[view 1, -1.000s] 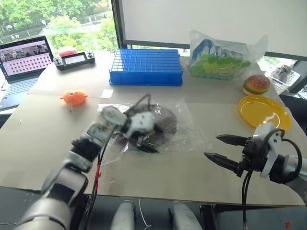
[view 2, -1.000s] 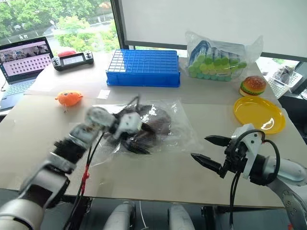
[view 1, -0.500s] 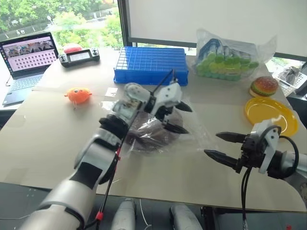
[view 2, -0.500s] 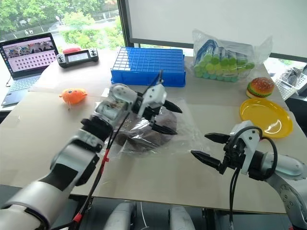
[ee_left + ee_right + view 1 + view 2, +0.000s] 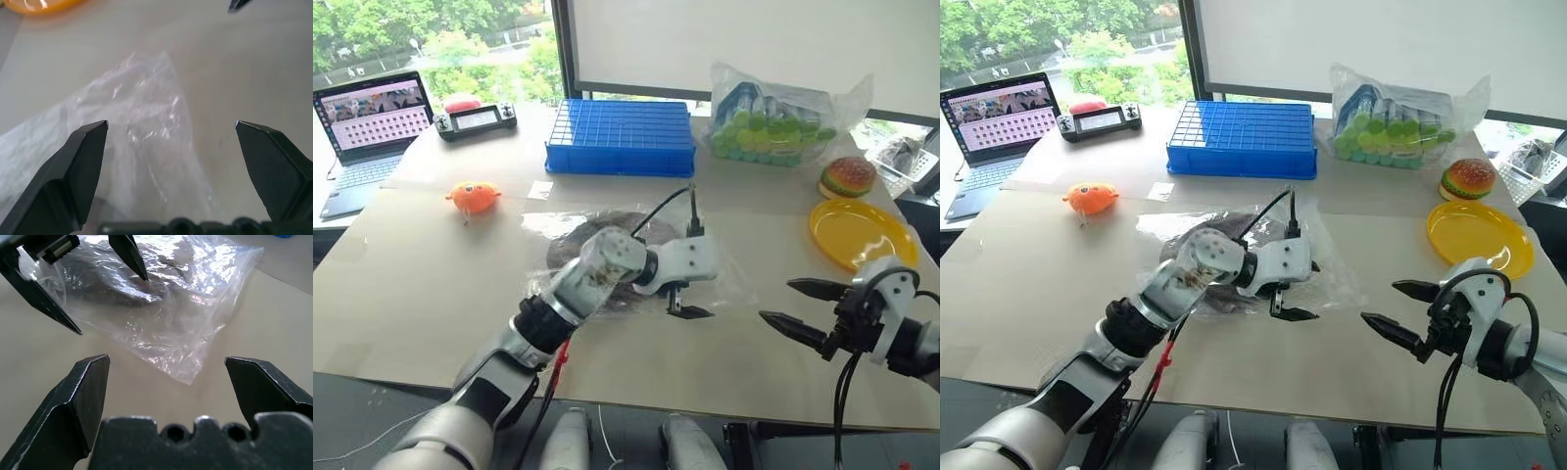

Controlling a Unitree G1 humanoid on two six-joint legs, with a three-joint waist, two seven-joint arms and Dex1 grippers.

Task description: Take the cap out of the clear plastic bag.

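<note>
Left gripper (image 5: 1295,291) swung right — hides cap (image 5: 1224,257) partly.

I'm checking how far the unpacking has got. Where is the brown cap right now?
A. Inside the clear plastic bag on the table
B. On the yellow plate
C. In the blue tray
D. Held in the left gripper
A. The cap shows as a brown shape through the clear plastic bag, which lies flat on the table, while the left gripper and the right gripper are both open and hold nothing.
</note>
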